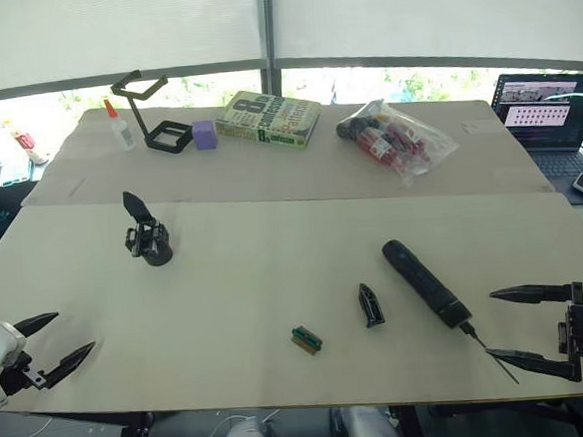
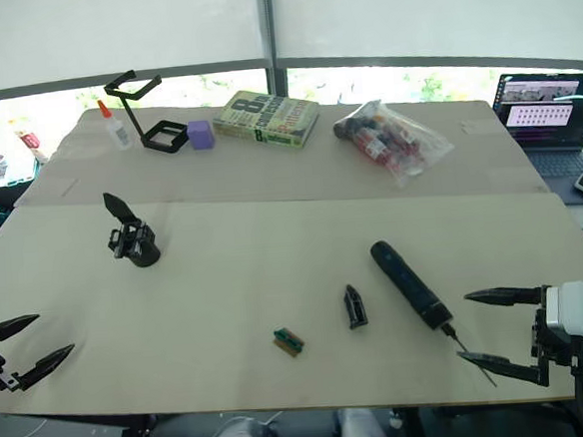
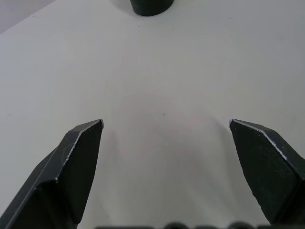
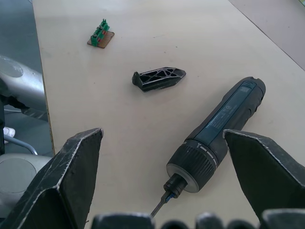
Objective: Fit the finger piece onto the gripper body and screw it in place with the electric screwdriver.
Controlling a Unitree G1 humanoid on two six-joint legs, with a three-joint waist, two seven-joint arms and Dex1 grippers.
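On the desk the electric screwdriver lies near right, bit aimed at the released right pincer, apparently ready for pickup. The gripper body stands far left, beyond the released left pincer; the finger piece lies loose just left of the screwdriver.

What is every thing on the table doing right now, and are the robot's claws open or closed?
Left gripper: open, holding nothing.
Right gripper: open, near the screwdriver's bit.
Electric screwdriver: lying flat, not held.
Finger piece: lying loose on the table, not fitted.
Gripper body: standing upright, one finger pointing up.
Green-and-brown block: lying flat.
Book: closed, lying flat.
Laptop: open, screen lit.
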